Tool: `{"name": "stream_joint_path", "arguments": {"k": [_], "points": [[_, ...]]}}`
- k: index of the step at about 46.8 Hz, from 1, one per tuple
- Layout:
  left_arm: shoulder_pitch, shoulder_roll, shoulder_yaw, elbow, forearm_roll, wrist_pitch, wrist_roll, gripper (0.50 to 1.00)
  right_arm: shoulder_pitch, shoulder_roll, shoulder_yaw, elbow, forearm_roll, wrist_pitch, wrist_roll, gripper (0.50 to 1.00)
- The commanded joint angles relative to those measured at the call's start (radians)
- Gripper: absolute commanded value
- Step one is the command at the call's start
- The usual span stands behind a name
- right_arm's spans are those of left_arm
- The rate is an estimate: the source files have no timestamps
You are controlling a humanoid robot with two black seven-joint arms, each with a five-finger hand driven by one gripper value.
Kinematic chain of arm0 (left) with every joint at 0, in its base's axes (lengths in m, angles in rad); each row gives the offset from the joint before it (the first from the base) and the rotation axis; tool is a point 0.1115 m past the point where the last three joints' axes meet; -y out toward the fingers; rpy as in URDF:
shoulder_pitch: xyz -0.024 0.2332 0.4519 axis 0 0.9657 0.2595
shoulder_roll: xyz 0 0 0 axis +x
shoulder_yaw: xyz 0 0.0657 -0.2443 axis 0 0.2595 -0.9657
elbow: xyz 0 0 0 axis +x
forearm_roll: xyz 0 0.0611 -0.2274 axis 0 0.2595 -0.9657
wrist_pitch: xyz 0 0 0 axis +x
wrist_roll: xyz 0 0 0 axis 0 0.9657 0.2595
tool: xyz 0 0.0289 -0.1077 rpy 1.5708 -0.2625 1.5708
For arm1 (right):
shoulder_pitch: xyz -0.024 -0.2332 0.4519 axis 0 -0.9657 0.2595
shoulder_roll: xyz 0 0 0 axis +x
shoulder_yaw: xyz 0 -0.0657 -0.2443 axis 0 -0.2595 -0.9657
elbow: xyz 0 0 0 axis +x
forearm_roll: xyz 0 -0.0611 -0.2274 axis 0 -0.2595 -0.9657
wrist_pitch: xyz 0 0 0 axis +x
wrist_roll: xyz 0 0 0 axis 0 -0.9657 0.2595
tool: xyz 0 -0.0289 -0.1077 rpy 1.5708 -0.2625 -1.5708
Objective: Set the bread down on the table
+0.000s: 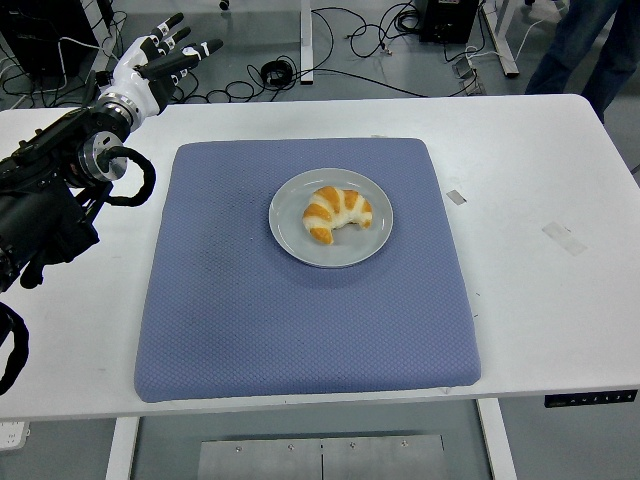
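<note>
A croissant-shaped bread (336, 213), golden with pale stripes, lies on a grey round plate (290, 238) in the middle of a blue padded mat (300, 320). My left hand (160, 62) hovers over the table's far left corner, well away from the plate, its fingers spread and holding nothing. The black left arm (50, 200) runs along the left edge. No right arm shows.
The white table (540, 280) has bare surface to the right and left of the mat, with bits of tape (563, 237) on the right side. Cables lie on the floor beyond the far edge. A person's legs (585, 45) stand at the top right.
</note>
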Motion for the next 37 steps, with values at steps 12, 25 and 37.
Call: {"name": "stream_joint_path", "arguments": {"k": [12, 25, 37], "points": [[-0.031, -0.013, 0.096, -0.004, 0.033, 0.017, 0.009, 0.971, 0.0, 0.0, 0.0, 0.0, 0.0, 0.0, 0.0, 1.0], [-0.1, 0.058, 0.371, -0.139, 0.079, 0.017, 0.021, 0.949, 0.0, 0.0, 0.0, 0.0, 0.0, 0.0, 0.0, 1.0], [-0.155, 0.106, 0.435, -0.267, 0.327, 0.081, 0.124, 0.919, 0.0, 0.0, 0.0, 0.0, 0.0, 0.0, 0.0, 1.0]]}}
